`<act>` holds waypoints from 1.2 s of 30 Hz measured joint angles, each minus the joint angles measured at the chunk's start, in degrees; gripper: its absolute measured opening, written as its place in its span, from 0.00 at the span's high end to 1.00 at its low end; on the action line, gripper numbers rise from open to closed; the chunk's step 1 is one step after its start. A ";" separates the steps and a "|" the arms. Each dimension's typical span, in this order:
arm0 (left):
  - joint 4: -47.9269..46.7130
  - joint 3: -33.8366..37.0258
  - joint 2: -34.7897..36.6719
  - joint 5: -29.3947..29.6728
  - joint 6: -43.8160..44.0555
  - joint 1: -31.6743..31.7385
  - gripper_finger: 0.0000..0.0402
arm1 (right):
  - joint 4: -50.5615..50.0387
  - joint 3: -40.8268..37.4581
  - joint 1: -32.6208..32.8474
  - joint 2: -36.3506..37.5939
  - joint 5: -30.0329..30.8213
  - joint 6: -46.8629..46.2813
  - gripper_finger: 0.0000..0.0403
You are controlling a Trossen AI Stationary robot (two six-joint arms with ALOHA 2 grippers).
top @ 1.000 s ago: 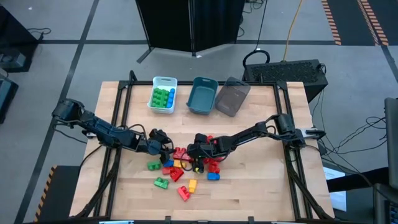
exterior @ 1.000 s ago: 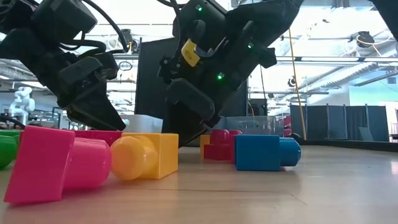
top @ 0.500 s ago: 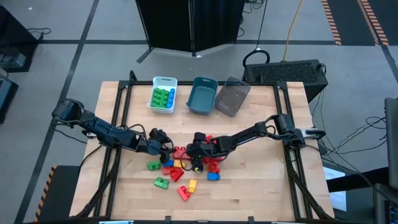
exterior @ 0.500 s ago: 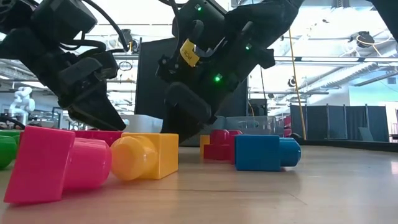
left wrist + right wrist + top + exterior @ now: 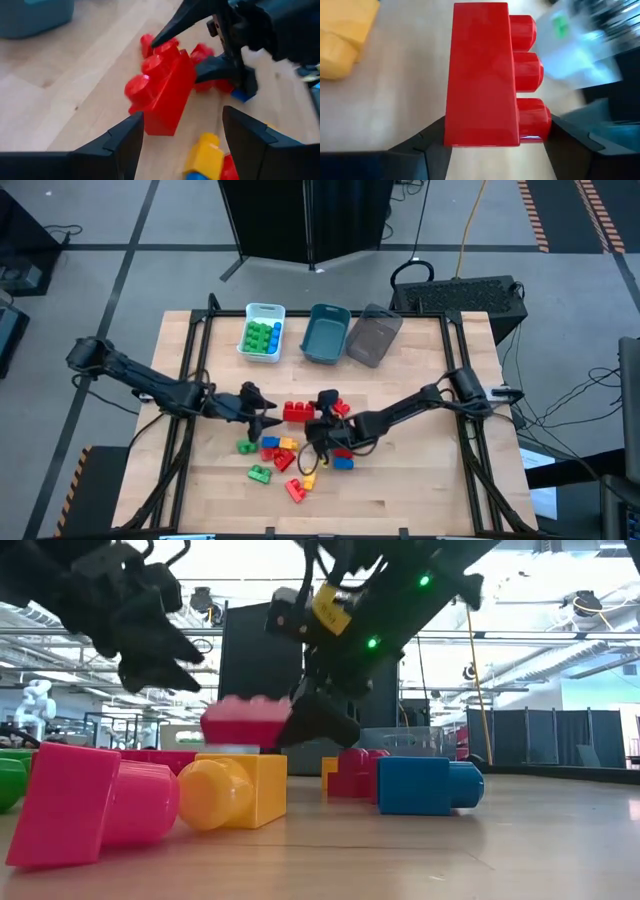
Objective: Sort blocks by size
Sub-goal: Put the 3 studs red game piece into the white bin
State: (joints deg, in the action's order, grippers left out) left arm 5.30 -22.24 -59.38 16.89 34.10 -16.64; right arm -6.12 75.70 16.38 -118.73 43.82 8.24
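- The long red block [image 5: 297, 412] is a chunky plastic brick with three round studs along one side and smooth flat faces, a bright, even red.
- The right gripper [image 5: 318, 416] has it clamped between its two dark fingers [image 5: 420, 145] at one end; in the right wrist view the block [image 5: 482, 75] stands straight out from between them.
- From the low view the block [image 5: 245, 720] hangs clear of the wood, studs up, above the yellow block [image 5: 232, 790].
- The left gripper [image 5: 262, 412] sits just beside the block's other end, its fingers [image 5: 107, 145] spread apart with nothing between them; its wrist view looks straight at the red block [image 5: 162, 92].
- Below the raised brick, the rest of the blocks [image 5: 285, 460] lie scattered near the middle of the wooden table [image 5: 400, 490]: red, yellow, blue and green pieces of several lengths, some lying on their sides.
- In the low view a pink-red block [image 5: 90, 802] lies on its side nearest the camera, and a blue block [image 5: 425, 785] rests on its side to the right.
- At the table's far edge stand three bins: the white bin [image 5: 248, 330] holds green and blue blocks [image 5: 262, 336], with a teal bin [image 5: 326, 335] and a grey bin [image 5: 374, 336] next to it.
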 joint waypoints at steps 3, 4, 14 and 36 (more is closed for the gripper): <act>0.01 0.00 2.21 -0.14 -0.21 0.00 0.39 | 1.16 0.00 2.22 0.23 8.01 3.91 0.38; 0.02 0.00 2.66 -0.14 -0.44 0.00 0.37 | 1.53 0.00 2.92 0.23 10.28 5.50 0.38; 1.30 0.00 3.04 2.98 -2.18 0.07 0.20 | 7.96 0.02 6.40 0.23 19.44 16.87 0.38; 14.59 0.00 -3.08 -0.68 -10.95 2.17 0.27 | 18.85 0.09 6.50 0.23 19.15 27.12 0.38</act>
State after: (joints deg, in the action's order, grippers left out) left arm 19.89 -22.24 -62.46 16.22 23.15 -14.47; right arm 12.73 75.79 22.87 -118.50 62.97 35.36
